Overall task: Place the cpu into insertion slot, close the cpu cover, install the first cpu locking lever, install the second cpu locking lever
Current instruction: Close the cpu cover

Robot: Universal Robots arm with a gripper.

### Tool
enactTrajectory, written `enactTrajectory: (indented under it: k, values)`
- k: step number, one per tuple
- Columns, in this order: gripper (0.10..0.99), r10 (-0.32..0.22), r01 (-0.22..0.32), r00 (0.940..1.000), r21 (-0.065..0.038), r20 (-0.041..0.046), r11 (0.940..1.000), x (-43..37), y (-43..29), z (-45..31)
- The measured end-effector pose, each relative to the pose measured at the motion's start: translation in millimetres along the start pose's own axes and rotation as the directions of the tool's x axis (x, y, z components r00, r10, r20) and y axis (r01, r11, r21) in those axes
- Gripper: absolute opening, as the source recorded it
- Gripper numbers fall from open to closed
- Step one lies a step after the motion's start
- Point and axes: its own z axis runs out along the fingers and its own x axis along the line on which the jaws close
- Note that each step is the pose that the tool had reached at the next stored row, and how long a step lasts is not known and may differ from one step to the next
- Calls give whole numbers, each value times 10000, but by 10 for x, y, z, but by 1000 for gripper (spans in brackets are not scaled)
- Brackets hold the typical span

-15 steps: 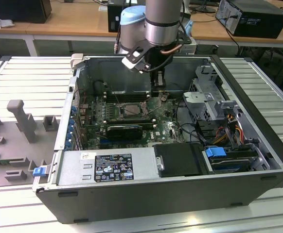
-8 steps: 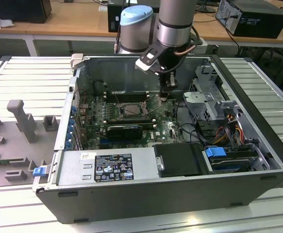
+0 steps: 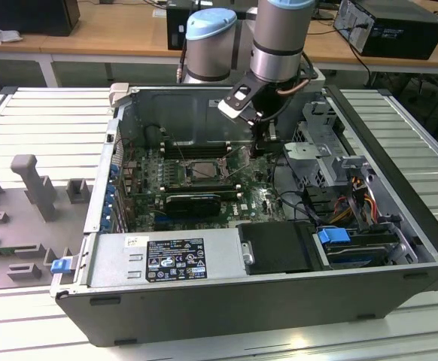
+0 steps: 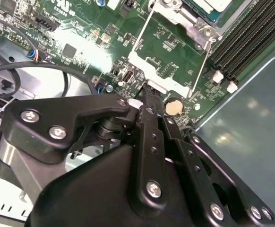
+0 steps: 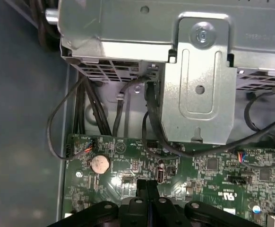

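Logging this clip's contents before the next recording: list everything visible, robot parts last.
computer case: one, grey, open, on the slatted table
motherboard: one, green, inside the case
cpu: one, pale silvery, in the insertion slot
cpu cover: one, silvery frame, open beside the slot
memory slots: several, black, next to the slot
coin cell: one, silvery, on the board
drive cage: one, silvery, inside the case
cables: several, black, by the drive cage
clips: two, blue, at the case's near side
fixtures: several, grey, on the table, exterior view's left
arm: one, silver and pale blue, reaching into the case
gripper: one, black, shut, tips at the cover's edge
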Motion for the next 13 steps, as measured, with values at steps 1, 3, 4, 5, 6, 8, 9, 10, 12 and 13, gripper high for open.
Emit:
enactTrajectory:
  k: [1, 3, 4, 5, 6, 8, 9, 10, 12, 13]
  values:
    - [106, 1, -1, 10000, 70, -2, 10000, 0, 0, 0]
    - [106, 5, -5, 10000, 206, -10, 9998, 0, -1, 0]
    - [106, 10, -9, 10000, 309, -16, 9995, 0, -8, -1]
    - [106, 10, -9, 10000, 323, -18, 9995, 1, -17, -2]
    - [106, 8, -8, 10000, 323, -20, 9995, 3, -33, -1]
    - [106, 8, -8, 10000, 324, -18, 9995, 5, -80, -4]
    - [106, 8, -8, 10000, 324, -19, 9995, 7, -117, -5]
    - [106, 8, -8, 10000, 324, -19, 9995, 9, -138, -5]
    - [106, 8, -7, 10000, 324, -18, 9995, 12, -191, -7]
    - [106, 8, -8, 10000, 324, -19, 9995, 14, -223, -7]
